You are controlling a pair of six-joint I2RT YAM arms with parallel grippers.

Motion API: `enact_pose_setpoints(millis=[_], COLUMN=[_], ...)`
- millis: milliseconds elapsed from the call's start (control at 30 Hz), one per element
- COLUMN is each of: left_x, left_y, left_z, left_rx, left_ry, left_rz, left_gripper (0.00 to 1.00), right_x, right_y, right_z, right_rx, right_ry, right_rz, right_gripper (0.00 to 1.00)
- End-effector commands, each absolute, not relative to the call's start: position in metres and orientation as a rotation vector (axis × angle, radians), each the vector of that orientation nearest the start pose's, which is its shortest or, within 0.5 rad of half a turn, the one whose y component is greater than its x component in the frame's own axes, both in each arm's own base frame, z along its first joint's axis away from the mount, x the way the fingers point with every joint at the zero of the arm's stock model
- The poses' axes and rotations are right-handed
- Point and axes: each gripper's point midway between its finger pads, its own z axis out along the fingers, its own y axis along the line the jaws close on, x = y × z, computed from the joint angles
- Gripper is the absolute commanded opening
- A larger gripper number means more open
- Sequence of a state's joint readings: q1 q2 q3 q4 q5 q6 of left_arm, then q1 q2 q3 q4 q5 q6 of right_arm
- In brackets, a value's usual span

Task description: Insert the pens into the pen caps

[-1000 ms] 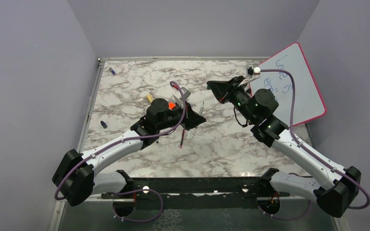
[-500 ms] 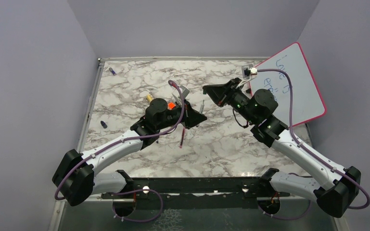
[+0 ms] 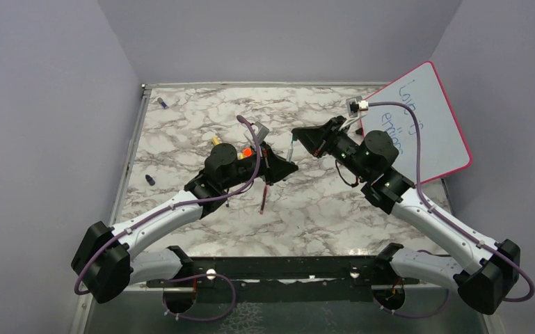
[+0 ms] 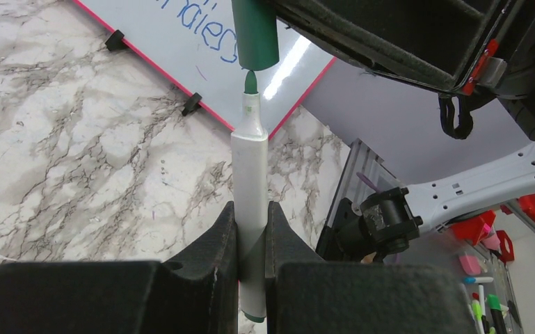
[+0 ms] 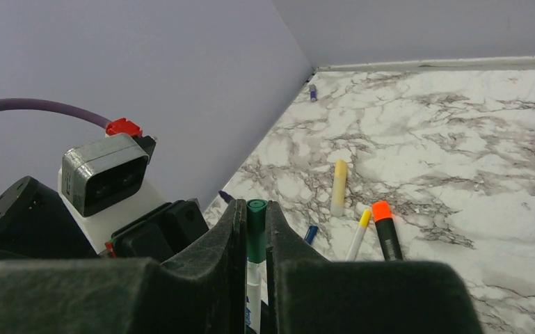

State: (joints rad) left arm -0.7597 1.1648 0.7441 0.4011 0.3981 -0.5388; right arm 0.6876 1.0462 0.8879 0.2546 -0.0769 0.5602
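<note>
Both grippers have drawn closer together: our left gripper (image 4: 250, 229) clamps the white green-tipped pen (image 4: 249, 167), its nib at the mouth of the green cap (image 4: 254, 31) pinched in our right gripper (image 5: 254, 223), above the marble table (image 3: 320, 209)

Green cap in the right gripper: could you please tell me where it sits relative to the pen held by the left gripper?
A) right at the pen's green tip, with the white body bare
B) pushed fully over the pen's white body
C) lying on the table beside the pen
A: the left wrist view shows the green cap, held by the right gripper, meeting only the green tip of the white pen clamped in the left gripper, its white body uncovered.
</note>
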Motion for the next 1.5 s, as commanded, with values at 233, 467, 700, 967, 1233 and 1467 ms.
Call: enact_pose_setpoints(millis=[233, 467, 700, 967, 1233, 1467], left_x=[0.223, 0.221, 0.219, 0.216, 0.188, 0.164], left_y=[-0.332, -0.330, -0.328, -0.324, -0.319, -0.313], left_z=[0.282, 0.287, 0.292, 0.301, 0.330, 0.351], left_rx=[0.515, 0.516, 0.512, 0.494, 0.579, 0.658], left_ry=[1.621, 1.605, 1.587, 1.567, 1.435, 1.312], left_rz=[-1.304, -1.306, -1.307, -1.325, -1.418, -1.480], left_gripper=[0.00, 0.00, 0.00, 0.00, 0.00, 0.00], right_x=[0.270, 0.271, 0.267, 0.244, 0.220, 0.195], right_y=[0.282, 0.284, 0.287, 0.292, 0.295, 0.299], right_z=[0.357, 0.349, 0.345, 0.344, 0.340, 0.348], right_rx=[-0.206, -0.210, -0.236, -0.318, -0.360, -0.440], right_ry=[1.536, 1.558, 1.568, 1.565, 1.563, 1.472], right_rz=[1.119, 1.113, 1.136, 1.223, 1.343, 1.480], right_gripper=[0.10, 0.10, 0.10, 0.10, 0.10, 0.10])
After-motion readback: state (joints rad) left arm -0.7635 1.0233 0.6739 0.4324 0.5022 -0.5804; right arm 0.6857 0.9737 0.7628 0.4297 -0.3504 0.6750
